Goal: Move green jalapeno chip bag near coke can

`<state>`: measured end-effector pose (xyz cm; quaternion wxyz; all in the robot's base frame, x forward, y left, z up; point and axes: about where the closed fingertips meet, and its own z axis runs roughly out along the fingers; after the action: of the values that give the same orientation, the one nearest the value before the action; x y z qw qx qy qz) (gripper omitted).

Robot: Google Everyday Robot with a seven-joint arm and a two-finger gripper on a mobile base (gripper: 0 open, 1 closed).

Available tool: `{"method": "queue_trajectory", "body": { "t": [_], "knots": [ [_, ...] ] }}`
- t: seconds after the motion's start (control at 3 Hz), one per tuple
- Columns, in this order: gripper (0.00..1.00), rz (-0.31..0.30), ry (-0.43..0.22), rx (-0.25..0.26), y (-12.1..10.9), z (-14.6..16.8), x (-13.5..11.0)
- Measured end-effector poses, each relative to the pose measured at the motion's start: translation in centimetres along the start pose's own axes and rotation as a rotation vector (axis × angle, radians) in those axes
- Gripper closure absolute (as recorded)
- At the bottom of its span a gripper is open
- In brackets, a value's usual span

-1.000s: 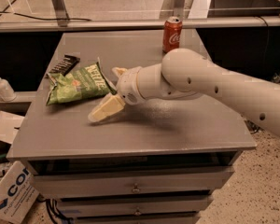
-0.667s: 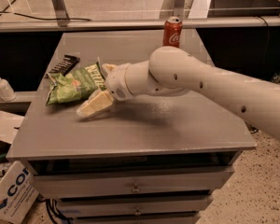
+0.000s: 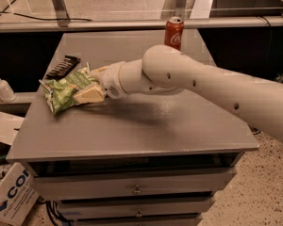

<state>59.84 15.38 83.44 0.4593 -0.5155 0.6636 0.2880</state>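
The green jalapeno chip bag [image 3: 61,92], crinkled and light green, lies on the left part of the grey cabinet top [image 3: 146,126]. My gripper [image 3: 92,82] is at the bag's right end. Its cream fingers [image 3: 87,94] are spread, one on the near side and one on the far side, with the bag's edge between them. The bag rests on the surface. The coke can [image 3: 173,32], red with a silver top, stands upright at the far edge, well to the right of the bag and behind my white arm [image 3: 198,81].
A small black ridged object [image 3: 62,66] lies just behind the bag. A white pump bottle [image 3: 0,86] stands on a ledge to the left. Cardboard boxes [image 3: 9,197] sit on the floor at the lower left. Drawers [image 3: 137,188] front the cabinet.
My gripper has moved left across the top and reached the bag, with its fingers now over the bag's right end. The bag has been pushed slightly left and bunched up, and the can has stayed in place.
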Motion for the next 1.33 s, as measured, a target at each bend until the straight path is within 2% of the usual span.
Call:
{"method": "queue_trajectory", "body": {
  "t": [0.33, 0.67, 1.0, 1.33],
  "knots": [
    [0.64, 0.024, 0.002, 0.031, -0.1, -1.0, 0.6],
    [0.87, 0.038, 0.003, 0.093, -0.8, -4.0, 0.9],
    [1.0, 0.043, 0.01, 0.207, -2.9, -9.9, 1.1],
    [1.0, 0.03, 0.061, 0.353, -5.6, -18.1, 1.4]
  ]
}}
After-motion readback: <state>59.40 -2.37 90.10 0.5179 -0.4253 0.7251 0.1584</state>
